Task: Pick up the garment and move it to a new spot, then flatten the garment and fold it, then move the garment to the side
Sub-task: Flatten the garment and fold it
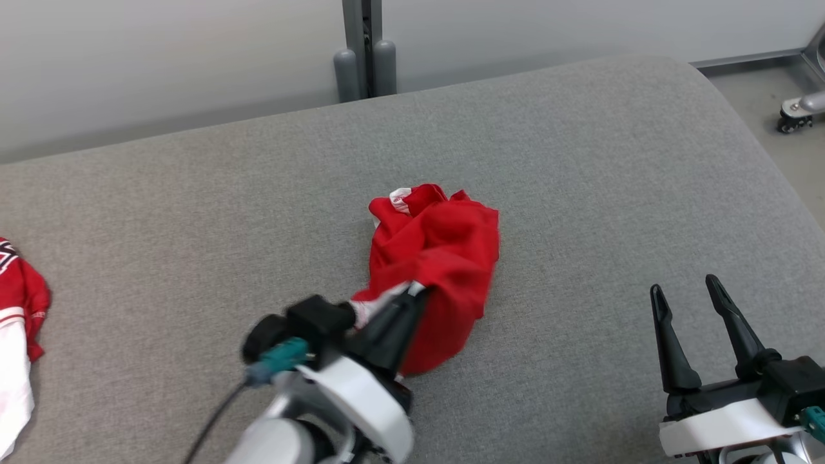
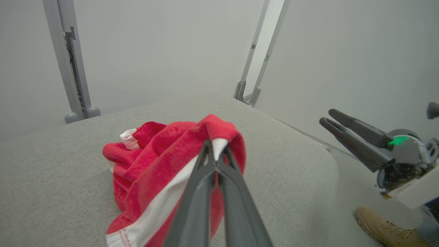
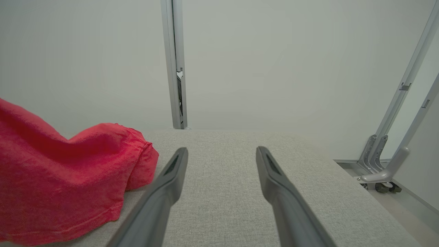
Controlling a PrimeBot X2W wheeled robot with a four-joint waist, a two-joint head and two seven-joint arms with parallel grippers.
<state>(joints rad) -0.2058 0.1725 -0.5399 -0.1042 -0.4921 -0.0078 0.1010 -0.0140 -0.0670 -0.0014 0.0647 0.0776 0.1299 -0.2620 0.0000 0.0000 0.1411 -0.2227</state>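
Dark fingers [image 1: 669,341], white wrist shells [image 1: 367,399], teal connectors [image 1: 287,354]

Before you, the garment [image 1: 438,258] lies at the middle of the table [image 1: 580,193], your left gripper [image 1: 416,290] at its near edge, your right gripper [image 1: 686,293] well apart at near right. A second garment [image 1: 19,322] sits at the left edge; a post [image 1: 364,51] stands behind the far side.

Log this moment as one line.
red garment: crumpled on grey cushion | left pincer: shut on its white-trimmed edge | right pincer: open, clear of it
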